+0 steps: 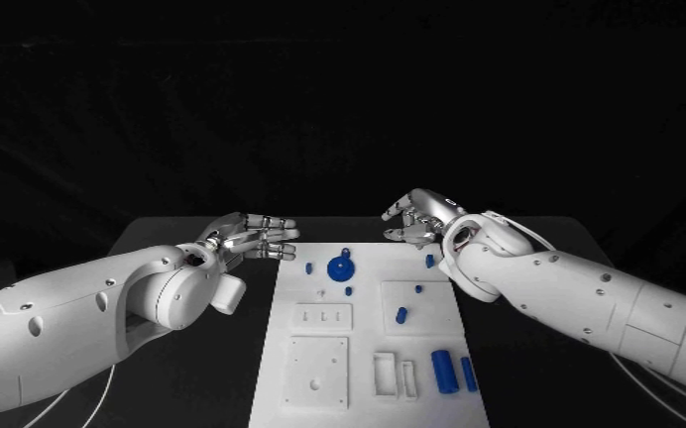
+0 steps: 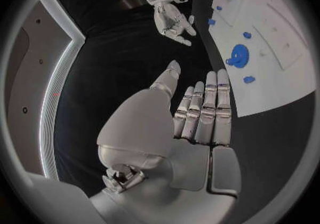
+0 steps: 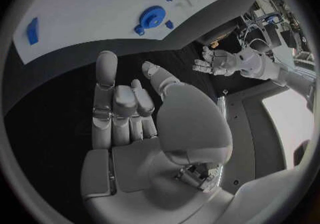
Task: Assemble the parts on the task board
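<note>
Nothing is held yet: left robot hand point(image 1: 255, 235) spread flat, right robot hand point(image 1: 419, 218) half curled. Round blue plastic gear point(image 1: 340, 269) on the white flat task board point(image 1: 322, 388) is found between them, a bit nearer the left.

White task board point(image 1: 322, 369) flat at mid-table, long axis running away from robot. Blue gear point(image 1: 340, 269) lying at far end. Two blue cylinders point(image 1: 455, 373) side by side near right edge. Small blue peg point(image 1: 401, 316) mid-board.
</note>
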Robot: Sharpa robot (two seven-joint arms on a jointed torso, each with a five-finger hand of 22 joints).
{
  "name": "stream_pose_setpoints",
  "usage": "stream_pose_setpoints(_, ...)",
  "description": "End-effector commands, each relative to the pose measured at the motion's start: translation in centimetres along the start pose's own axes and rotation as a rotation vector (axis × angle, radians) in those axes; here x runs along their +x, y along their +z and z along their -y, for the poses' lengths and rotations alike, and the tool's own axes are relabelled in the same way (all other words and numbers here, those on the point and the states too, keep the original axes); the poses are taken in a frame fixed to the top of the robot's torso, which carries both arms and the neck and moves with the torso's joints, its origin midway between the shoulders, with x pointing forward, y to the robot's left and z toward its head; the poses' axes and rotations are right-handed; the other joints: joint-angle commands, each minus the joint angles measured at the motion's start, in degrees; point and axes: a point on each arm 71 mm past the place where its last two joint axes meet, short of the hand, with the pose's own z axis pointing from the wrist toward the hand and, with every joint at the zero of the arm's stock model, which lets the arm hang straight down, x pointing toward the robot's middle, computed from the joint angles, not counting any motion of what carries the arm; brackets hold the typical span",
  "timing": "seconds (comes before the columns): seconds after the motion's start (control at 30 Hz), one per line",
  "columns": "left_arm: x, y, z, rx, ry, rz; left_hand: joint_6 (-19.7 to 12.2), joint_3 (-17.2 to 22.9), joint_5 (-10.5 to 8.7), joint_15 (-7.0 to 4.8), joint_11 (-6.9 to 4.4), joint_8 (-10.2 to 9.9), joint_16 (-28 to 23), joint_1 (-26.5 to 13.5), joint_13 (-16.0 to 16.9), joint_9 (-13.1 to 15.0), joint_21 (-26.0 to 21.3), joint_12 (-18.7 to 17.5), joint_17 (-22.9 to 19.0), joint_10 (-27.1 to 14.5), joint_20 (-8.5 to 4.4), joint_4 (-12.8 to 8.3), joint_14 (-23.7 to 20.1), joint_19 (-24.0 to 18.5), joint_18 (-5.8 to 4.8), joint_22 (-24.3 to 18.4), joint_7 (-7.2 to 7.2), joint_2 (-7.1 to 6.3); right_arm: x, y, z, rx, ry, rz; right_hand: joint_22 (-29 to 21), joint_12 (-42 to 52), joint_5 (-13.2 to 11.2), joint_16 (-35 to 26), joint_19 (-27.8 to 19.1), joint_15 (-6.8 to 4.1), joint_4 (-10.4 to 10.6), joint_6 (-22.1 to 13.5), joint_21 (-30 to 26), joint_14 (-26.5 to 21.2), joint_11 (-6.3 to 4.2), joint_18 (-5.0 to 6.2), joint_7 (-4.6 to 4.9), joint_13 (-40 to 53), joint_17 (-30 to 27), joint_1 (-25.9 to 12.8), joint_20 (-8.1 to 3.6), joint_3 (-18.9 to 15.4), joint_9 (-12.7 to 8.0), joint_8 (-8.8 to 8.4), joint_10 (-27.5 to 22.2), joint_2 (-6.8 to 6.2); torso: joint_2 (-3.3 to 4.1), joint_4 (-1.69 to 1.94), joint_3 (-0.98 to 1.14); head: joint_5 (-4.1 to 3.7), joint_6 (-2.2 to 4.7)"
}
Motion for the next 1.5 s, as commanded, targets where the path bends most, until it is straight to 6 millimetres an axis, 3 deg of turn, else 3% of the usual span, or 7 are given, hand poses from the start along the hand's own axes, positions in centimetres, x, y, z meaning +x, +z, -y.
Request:
stream_pose_setpoints(0.03,0.0,0.0,-0.2,0.008,0.000,-0.006,0.5,0.2,-0.06,0.06,0.07,-0.3,-0.2,0.3,0.1,-0.1,0.3,-0.2,0.0,0.4,-0.03,0.0,-0.3,-0.3,0.01,0.0,-0.12,0.18,0.1,-0.7,0.5,-0.112,0.112,-0.192,0.4,-0.3,0.9,-0.4,1.5,0.15,-1.7,0.4,-0.4,-0.2,0.13,0.24,-0.15,-0.1,0.1,-0.6,0.27,-0.8,0.1,-0.12,-0.5,0.30,-0.49,-0.58,0.25,0.07,0.06)
stream_pose_setpoints(0.7,-0.3,-0.1,-1.0,0.000,-0.004,-0.014,0.4,-0.3,-0.06,-0.09,-0.16,-0.3,-0.2,0.1,0.1,0.0,0.7,-0.1,0.0,2.5,-0.18,-0.5,0.1,-0.4,-0.17,0.1,-0.28,0.64,-2.0,-2.2,10.5,0.064,0.160,-0.122,0.8,-17.7,2.7,-8.0,-0.8,0.32,-3.8,-4.4,-5.0,-8.7,-1.09,1.04,-1.31,-15.3,-5.5,1.8,0.32,-10.2,0.1,0.06,-13.7,0.92,-0.76,-1.02,0.79,-0.38,-0.29)
stream_pose_setpoints(0.9,-0.4,-0.1,-1.2,-0.003,-0.005,-0.014,0.4,-0.4,-0.06,-0.09,-0.17,-0.3,-0.2,0.0,0.1,0.0,0.7,-0.1,0.0,2.2,-0.18,-0.6,0.1,-0.5,-0.21,0.0,-0.28,0.70,-1.7,-2.7,13.0,0.163,0.230,-0.099,-10.8,-48.9,1.3,-43.4,3.3,2.15,-7.1,-5.6,-14.6,-1.9,1.57,4.34,-0.38,-54.6,-25.6,1.9,3.04,-0.5,-0.1,-0.22,-5.4,-0.10,-0.71,-0.78,0.88,-0.77,-0.38)
stream_pose_setpoints(1.07,-0.5,-0.1,-1.3,-0.005,-0.006,-0.014,0.4,-0.4,-0.06,-0.08,-0.15,-0.3,-0.2,0.1,0.1,0.0,0.7,-0.1,0.0,2.0,-0.19,-0.6,0.0,-0.5,-0.20,0.0,-0.25,0.73,-1.4,-3.1,14.5,0.223,0.324,-0.105,-22.0,-55.3,1.4,-55.4,2.0,4.27,-7.9,-5.8,-20.9,-2.1,4.08,4.51,0.63,-63.2,-31.3,3.1,4.92,2.0,0.0,-0.10,-7.1,2.26,-0.73,-0.85,0.81,-0.71,-0.51)
stream_pose_setpoints(1.2,-0.6,0.0,-1.4,-0.007,-0.005,-0.015,0.3,-0.5,-0.06,-0.07,-0.11,-0.3,-0.2,0.0,0.1,0.0,0.7,-0.1,0.0,2.0,-0.18,-0.6,0.0,-0.5,-0.21,0.0,-0.18,0.72,-1.3,-3.4,15.2,0.260,0.445,-0.113,-27.8,-58.7,1.1,-59.1,2.0,4.95,-9.0,-5.3,-21.8,-1.0,5.66,5.20,1.86,-67.3,-33.9,3.5,5.61,5.8,0.1,-0.06,-9.0,2.15,-0.75,-0.95,0.77,-0.75,-0.53)
stream_pose_setpoints(1.3,-0.5,0.0,-1.5,-0.009,-0.005,-0.017,0.2,-0.5,-0.06,-0.06,-0.04,-0.3,-0.2,0.1,0.1,-0.1,0.7,-0.1,0.0,2.0,-0.18,-0.6,0.0,-0.5,-0.21,0.0,-0.06,0.77,-1.0,-3.6,15.6,0.279,0.548,-0.126,-35.4,-59.9,0.3,-59.4,-9.7,9.15,-8.9,-4.7,-21.2,-12.7,8.06,5.58,3.93,-68.2,-39.3,4.8,8.45,13.2,0.1,-0.10,-12.2,1.17,-0.72,-0.98,0.73,-0.79,-0.52)
stream_pose_setpoints(1.5,-0.6,0.1,-1.7,-0.016,-0.004,-0.017,0.1,-0.5,-0.06,-0.01,0.06,-0.3,-0.2,0.0,0.1,-0.1,0.7,-0.1,0.0,2.0,-0.13,-0.6,0.0,-0.6,-0.22,0.0,0.16,0.75,-1.0,-3.9,16.2,0.293,0.741,-0.110,-43.6,-59.7,0.2,-59.5,-10.2,10.37,-8.5,-4.8,-21.8,-13.3,8.38,8.35,3.99,-68.2,-50.2,4.3,11.97,16.0,0.1,-0.06,-13.4,0.62,-0.76,-0.95,0.68,-1.18,-0.56)
